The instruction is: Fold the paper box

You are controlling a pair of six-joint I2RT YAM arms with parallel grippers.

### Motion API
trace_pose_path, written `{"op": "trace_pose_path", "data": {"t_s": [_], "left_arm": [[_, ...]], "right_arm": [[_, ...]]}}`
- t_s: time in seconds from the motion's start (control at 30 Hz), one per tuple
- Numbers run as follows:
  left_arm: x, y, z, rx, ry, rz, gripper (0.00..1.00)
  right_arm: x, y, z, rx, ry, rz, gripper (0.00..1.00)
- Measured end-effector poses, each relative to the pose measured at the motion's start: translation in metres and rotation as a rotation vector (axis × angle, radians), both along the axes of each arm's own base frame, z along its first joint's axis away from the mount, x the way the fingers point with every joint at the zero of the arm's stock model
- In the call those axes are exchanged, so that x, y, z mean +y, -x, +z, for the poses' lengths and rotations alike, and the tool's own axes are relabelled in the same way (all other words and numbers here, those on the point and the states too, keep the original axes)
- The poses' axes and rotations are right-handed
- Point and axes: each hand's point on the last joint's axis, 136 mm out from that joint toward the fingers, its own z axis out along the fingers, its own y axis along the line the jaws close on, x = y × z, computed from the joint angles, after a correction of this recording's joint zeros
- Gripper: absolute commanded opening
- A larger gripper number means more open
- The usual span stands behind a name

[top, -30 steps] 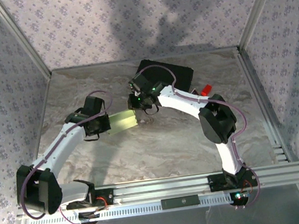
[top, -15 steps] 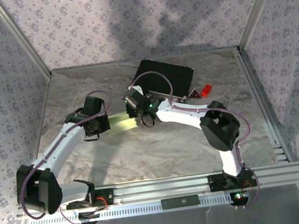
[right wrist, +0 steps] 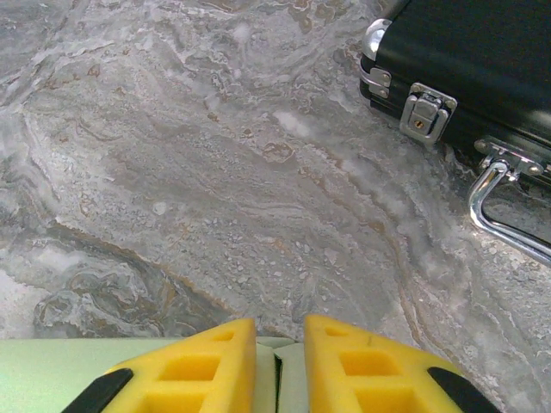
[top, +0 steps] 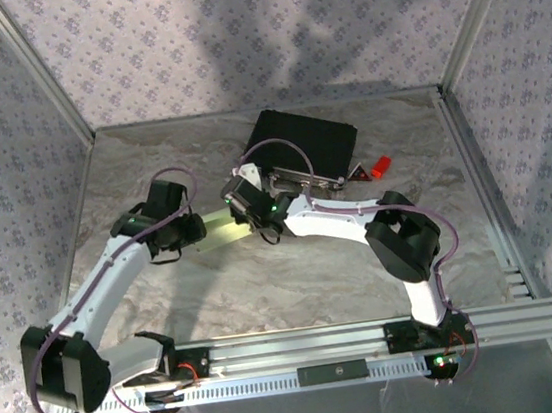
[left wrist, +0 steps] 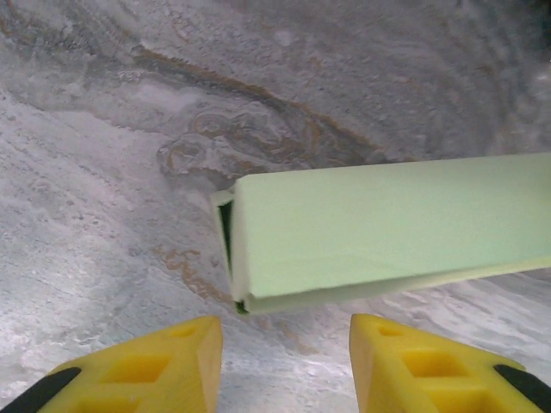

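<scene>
The paper box (top: 219, 231) is a pale green folded card sleeve held up above the marble table between the two arms. In the left wrist view its open left end (left wrist: 379, 232) lies just ahead of my left gripper (left wrist: 284, 366), which is open with only bare table between its yellow fingers (left wrist: 146, 370). My left gripper (top: 197, 232) sits at the box's left end. My right gripper (top: 240, 216) is at the box's right end. The right wrist view has my right gripper (right wrist: 280, 366) shut on the green card edge (right wrist: 288, 379) of the box.
A black hard case (top: 308, 142) with metal latches (right wrist: 426, 110) and a handle lies behind the right gripper. A small red object (top: 382, 165) lies to its right. Patterned walls and metal posts enclose the table (top: 266, 288).
My left gripper has opened and let go of the box's left end, backing off slightly. The right arm has turned at the wrist, its gripper staying closed on the box.
</scene>
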Motion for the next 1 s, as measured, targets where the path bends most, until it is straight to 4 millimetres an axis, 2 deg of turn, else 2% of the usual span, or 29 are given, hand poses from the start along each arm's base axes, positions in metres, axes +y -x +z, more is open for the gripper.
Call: {"op": "trace_pose_path", "data": {"t_s": [0.13, 0.27, 0.37, 0.57, 0.87, 1.0], "left_arm": [[-0.004, 0.008, 0.021, -0.057, 0.083, 0.015, 0.56], [-0.001, 0.009, 0.033, -0.079, 0.158, 0.071, 0.58], [0.009, 0.000, 0.026, -0.060, 0.196, 0.134, 0.57], [0.027, -0.009, -0.009, 0.006, 0.257, 0.232, 0.57], [0.018, -0.019, -0.028, -0.013, 0.355, 0.229, 0.43], [0.015, -0.019, -0.035, -0.028, 0.385, 0.221, 0.26]], "right_arm": [[0.000, 0.000, 0.000, -0.010, 0.001, -0.005, 0.23], [0.000, 0.000, 0.000, -0.017, -0.002, -0.008, 0.23], [0.000, 0.000, 0.000, -0.017, -0.002, -0.008, 0.23], [0.000, 0.000, 0.000, -0.017, -0.002, -0.007, 0.22], [0.000, 0.000, -0.001, -0.018, 0.004, -0.004, 0.22], [0.000, 0.001, -0.003, -0.017, 0.006, -0.002, 0.22]]}}
